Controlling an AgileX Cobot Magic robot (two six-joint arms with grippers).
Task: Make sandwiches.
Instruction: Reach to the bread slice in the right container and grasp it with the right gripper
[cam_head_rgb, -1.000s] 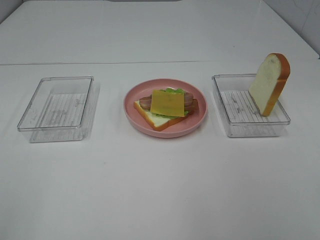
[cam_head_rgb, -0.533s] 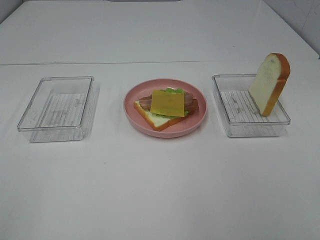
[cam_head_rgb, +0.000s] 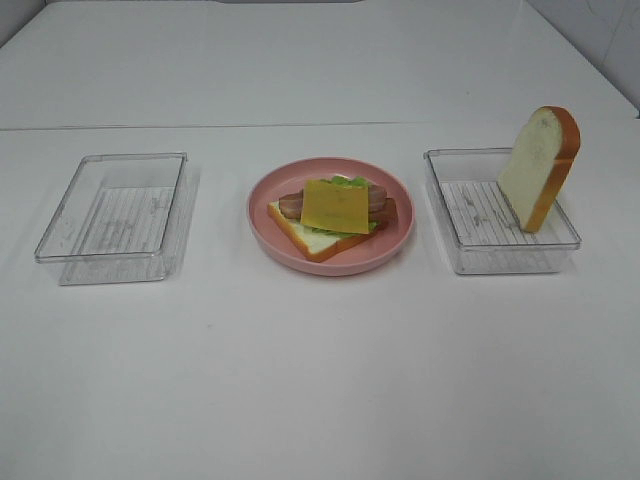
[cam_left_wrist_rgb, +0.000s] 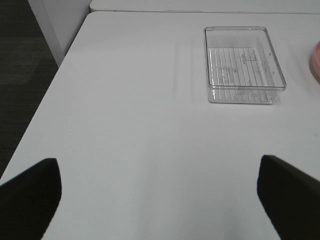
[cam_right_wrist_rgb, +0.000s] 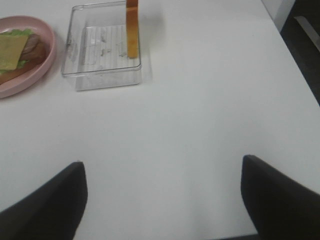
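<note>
a: nearest the wrist cameras, what of each pincer?
b: left pincer (cam_left_wrist_rgb: 159, 192) spread wide, both dark fingers apart at the view's edges, nothing between them, above bare white bench (cam_head_rgb: 320, 380). right pincer (cam_right_wrist_rgb: 162, 197) also spread, gripping nothing, over bare bench.
a: neither shows in the high view?
b: correct, neither does.
a: next row out?
b: three items in a line. left: clear tray (cam_head_rgb: 115, 215), ribbed floor, nothing in it. middle: pink plate (cam_head_rgb: 270, 190). right: a second clear tray (cam_head_rgb: 495, 240).
a: the sandwich?
b: open sandwich (cam_head_rgb: 333, 218) lies on the pink plate: bottom bread slice flat, lettuce on it, bacon strips across, yellow cheese square on top. no upper slice on it.
a: the other slice?
b: second bread slice (cam_head_rgb: 538, 168) stands on edge in the right tray, leaning against the tray's far right wall, well apart from the plate.
a: beyond that?
b: only more white bench.
</note>
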